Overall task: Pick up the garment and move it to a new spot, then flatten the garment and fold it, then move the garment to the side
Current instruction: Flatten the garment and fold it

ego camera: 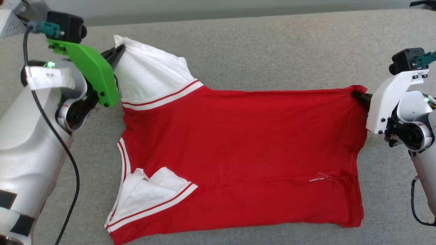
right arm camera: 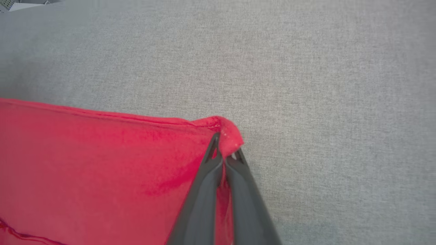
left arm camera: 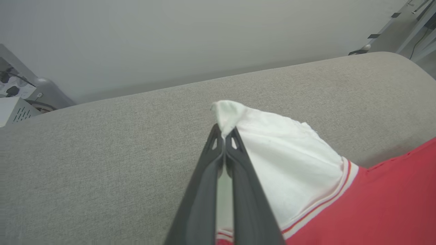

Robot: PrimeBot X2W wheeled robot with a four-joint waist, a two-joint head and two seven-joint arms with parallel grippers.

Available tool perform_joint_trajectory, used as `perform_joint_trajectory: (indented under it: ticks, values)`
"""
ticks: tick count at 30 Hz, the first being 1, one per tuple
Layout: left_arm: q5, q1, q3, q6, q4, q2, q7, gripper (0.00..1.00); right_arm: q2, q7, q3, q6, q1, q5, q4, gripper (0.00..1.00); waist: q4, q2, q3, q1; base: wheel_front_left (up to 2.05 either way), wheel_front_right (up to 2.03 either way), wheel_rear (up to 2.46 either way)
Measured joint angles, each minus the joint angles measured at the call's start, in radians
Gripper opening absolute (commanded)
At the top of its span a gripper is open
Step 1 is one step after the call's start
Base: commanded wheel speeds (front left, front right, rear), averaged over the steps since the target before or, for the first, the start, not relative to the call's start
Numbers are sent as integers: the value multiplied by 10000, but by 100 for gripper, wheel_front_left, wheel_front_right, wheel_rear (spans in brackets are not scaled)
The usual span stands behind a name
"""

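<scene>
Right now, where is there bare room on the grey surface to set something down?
Widest bare stretch: the grey surface beyond the garment's far edge, between the left claw and right claw. A smaller patch lies between the garment's right edge and the right forearm. Crowded: the gap between left arm, cable and sleeves.

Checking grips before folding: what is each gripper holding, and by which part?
Both hold the garment: the left gripper pinches the tip of the far white sleeve, the right gripper a red bottom corner.

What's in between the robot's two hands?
The garment spans the whole stretch in the head view: the left gripper pinches its white sleeve, the right gripper its red corner.
</scene>
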Motion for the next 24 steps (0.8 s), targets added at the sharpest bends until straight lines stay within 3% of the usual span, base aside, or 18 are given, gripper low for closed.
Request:
perform_joint_trajectory:
  ticks: [5,10,24]
  values:
    - [-132,1027,113,132,-407,123,-479,0,-90,-811,23,0,367,-207,-255,0,102,0,-343,0,0,0,0]
    - [-257,2610,198,614,-1323,360,-978,0,-58,-1620,-136,0,1463,-454,-596,0,225,0,-580,0,0,0,0]
    - [-940,7479,546,2711,-4886,1216,-1889,0,546,-2414,-1321,0,4893,-880,-1990,0,555,0,-1158,0,0,0,0]
